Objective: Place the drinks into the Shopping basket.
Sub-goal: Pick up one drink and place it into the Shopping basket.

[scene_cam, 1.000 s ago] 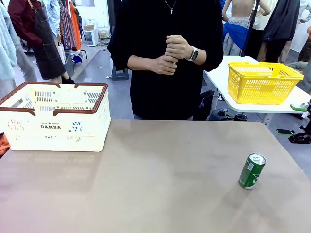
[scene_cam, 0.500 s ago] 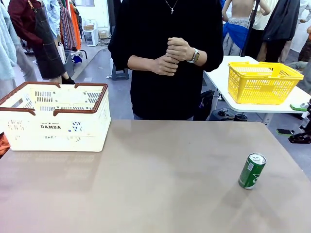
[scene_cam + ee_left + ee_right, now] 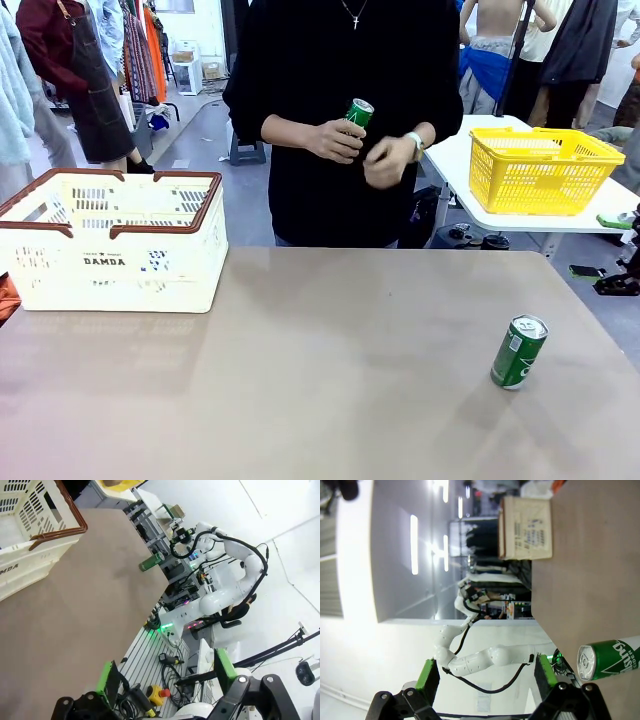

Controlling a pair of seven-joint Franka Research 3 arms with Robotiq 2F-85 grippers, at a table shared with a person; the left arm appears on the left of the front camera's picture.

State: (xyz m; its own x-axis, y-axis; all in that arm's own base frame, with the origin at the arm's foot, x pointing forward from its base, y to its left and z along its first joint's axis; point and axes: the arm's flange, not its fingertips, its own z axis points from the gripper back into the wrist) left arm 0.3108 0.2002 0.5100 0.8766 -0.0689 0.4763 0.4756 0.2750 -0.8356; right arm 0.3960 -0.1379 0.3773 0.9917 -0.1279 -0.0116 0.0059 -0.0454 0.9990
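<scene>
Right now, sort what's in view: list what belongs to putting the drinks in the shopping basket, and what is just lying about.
For the job:
- green can standing on the table
- second green can in the person's hand
- cream basket with the brown rim

Just lying about:
- yellow basket
- white side table under it

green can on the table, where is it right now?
Front view: the green can stands on the right side of the table, close to its right edge, far from the cream basket at the far left.
</scene>
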